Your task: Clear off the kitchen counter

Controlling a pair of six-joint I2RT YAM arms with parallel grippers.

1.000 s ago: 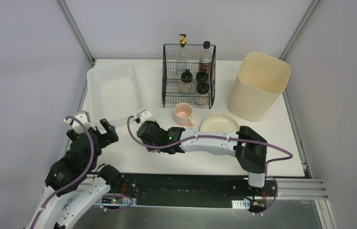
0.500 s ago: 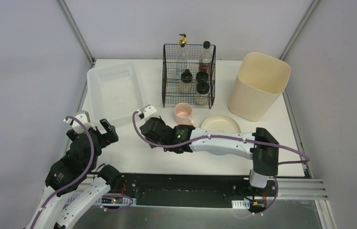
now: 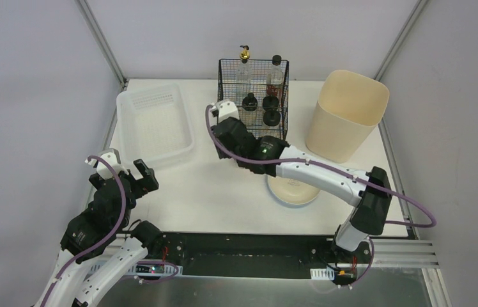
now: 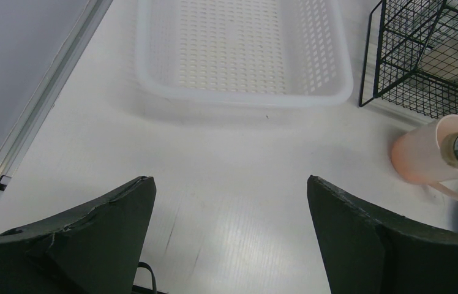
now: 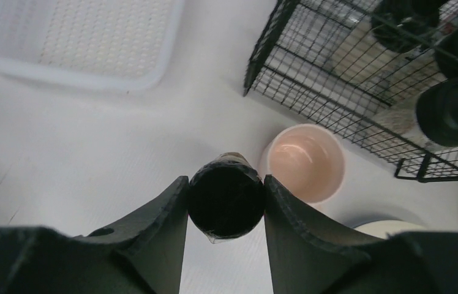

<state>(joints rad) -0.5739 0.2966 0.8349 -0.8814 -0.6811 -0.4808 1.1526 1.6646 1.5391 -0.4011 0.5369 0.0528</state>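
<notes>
Right gripper (image 5: 225, 182) clamped on dark-capped bottle (image 5: 226, 202) near pink cup (image 5: 305, 162) (tight spot). Lift clear of wire rack (image 3: 252, 96) rim, lower upright into free slot. Left gripper (image 4: 229, 182) agape, empty.

The right arm (image 3: 313, 171) hides the pink cup (image 5: 305, 160) from above and half the plate (image 3: 291, 194).

We see two arms in white link shells and black joint housings, the left arm (image 3: 96, 220) and the right arm (image 3: 313, 173) – the latter with a small green light (image 3: 263, 151). A purple cable (image 3: 121, 192) loops along each – the fingers (image 4: 92, 233) are matte black wedges
</notes>
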